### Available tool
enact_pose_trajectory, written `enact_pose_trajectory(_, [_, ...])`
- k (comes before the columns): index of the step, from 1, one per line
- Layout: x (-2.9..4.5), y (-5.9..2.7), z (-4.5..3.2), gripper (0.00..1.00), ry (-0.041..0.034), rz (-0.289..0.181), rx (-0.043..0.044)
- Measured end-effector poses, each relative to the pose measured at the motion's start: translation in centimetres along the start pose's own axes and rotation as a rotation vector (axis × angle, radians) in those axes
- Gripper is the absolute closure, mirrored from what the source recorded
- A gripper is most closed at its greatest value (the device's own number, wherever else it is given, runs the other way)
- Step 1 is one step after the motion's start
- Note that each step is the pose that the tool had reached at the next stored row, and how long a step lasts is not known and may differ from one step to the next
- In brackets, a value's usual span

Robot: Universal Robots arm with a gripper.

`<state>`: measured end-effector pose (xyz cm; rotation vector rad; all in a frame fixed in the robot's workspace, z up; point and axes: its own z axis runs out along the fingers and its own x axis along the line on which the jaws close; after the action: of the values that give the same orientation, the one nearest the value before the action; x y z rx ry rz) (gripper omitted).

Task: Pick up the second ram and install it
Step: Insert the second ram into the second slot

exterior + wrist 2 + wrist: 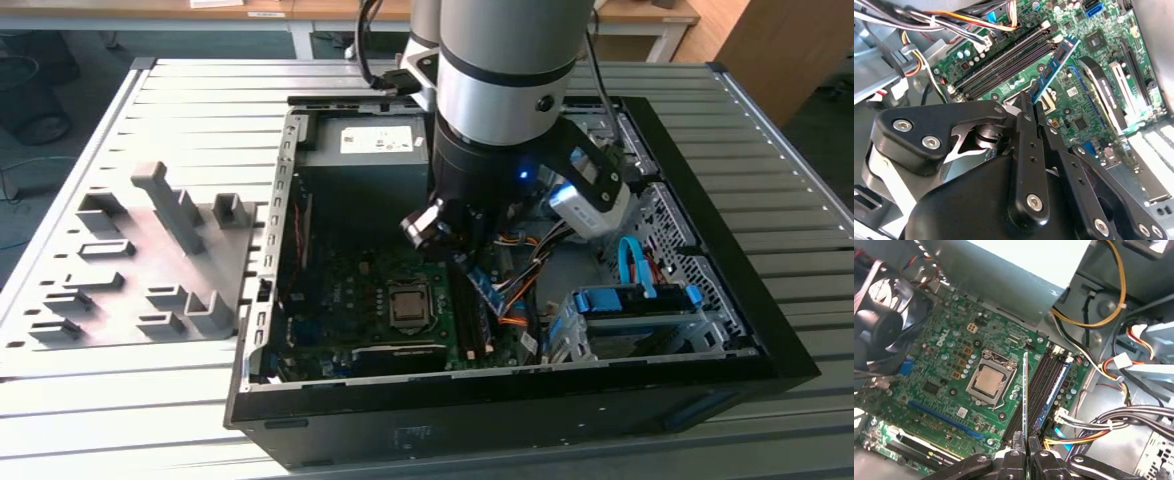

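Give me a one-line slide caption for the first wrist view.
Gripper holds a memory stick edge-on above the motherboard's black slots, beside the processor socket.

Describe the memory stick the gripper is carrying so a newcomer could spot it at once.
Start at the open computer case on the slatted metal table, then find the green motherboard with its square CPU socket. Above the long black slots beside that socket, the gripper holds the second ram upright on edge. Unlike the blue stick already seated in a slot, this one hangs free, pinched near its middle.
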<state>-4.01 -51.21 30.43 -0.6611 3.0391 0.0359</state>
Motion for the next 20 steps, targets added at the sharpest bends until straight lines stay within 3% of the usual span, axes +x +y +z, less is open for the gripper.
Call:
enact_pose_trajectory(13, [0.00, 0.00, 0.04, 0.86, -0.0018, 0.104, 0.0036])
enact_pose_trajectory(20, [0.00, 0.00, 0.08, 0.86, -0.0031, 0.190, 0.0067])
